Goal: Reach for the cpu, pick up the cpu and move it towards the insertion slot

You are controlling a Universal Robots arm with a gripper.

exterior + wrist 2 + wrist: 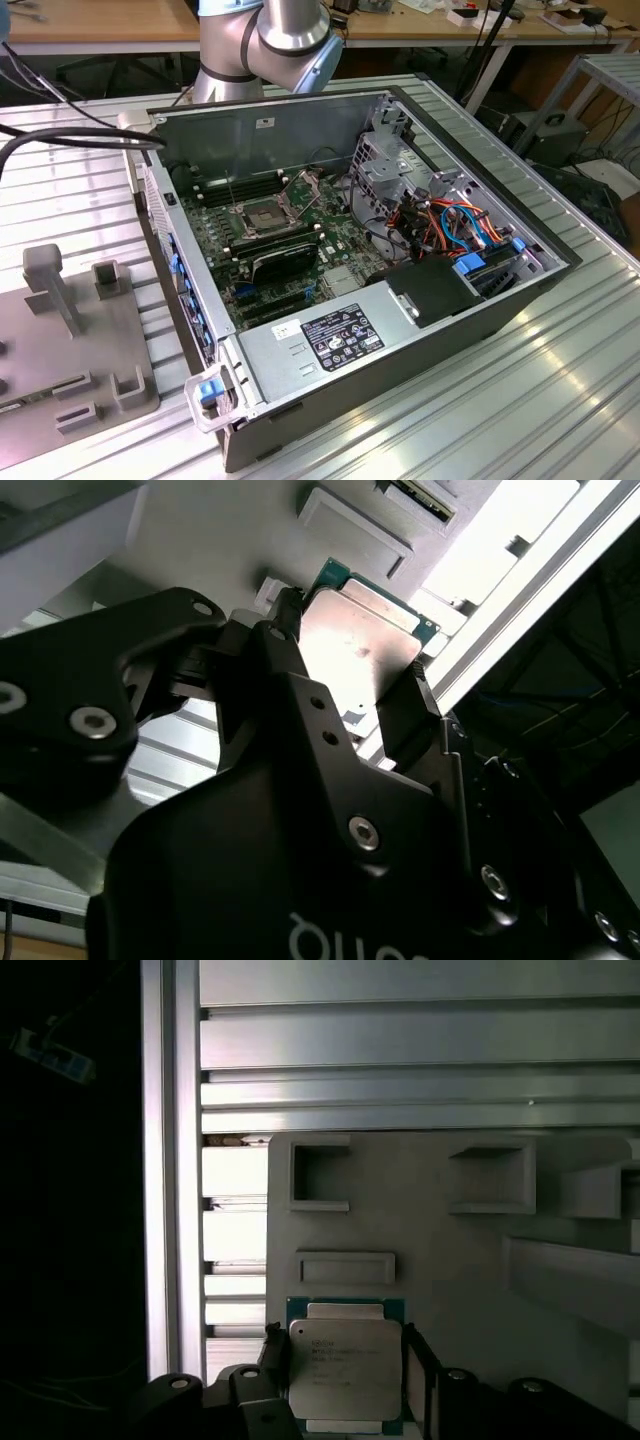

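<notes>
- We see one cpu (345,1370) (365,650) in both wrist views; it sits between the two fingers (420,1360) (405,715) of the gripper (345,1338) (350,640), which press on two opposite edges, so the pincer is closed on the chip but still about half open.
- The cpu lies flat, its silvery lid facing the first wrist view's camera; its slightly longer axis runs along the fingers, and the green edge at the far end points away from the gripper body.
- It is over a grey holder plate (450,1290), parallel to the plate's face; we cannot tell whether it rests on the plate or hangs just clear of it.
- On that plate we count two open rectangular pockets (320,1175), both bare, and one low rectangular ridge (345,1265) just beyond the chip; ribbed aluminium rails (400,1060) lie past the plate.
- In the exterior view one open computer case (270,120) lies on its side on a ribbed metal table (560,400); the arm (270,40) rises behind its far wall.
- Inside the case we count one insertion slot (262,213), a square silver frame with a dark centre and nothing seated in it; one black expansion card (285,258) lies just beside it, toward the camera.
- The case also holds one silver power supply (330,340) along its near wall, and a bundle of orange, red and blue cables (460,225) toward the exterior view's right.
</notes>
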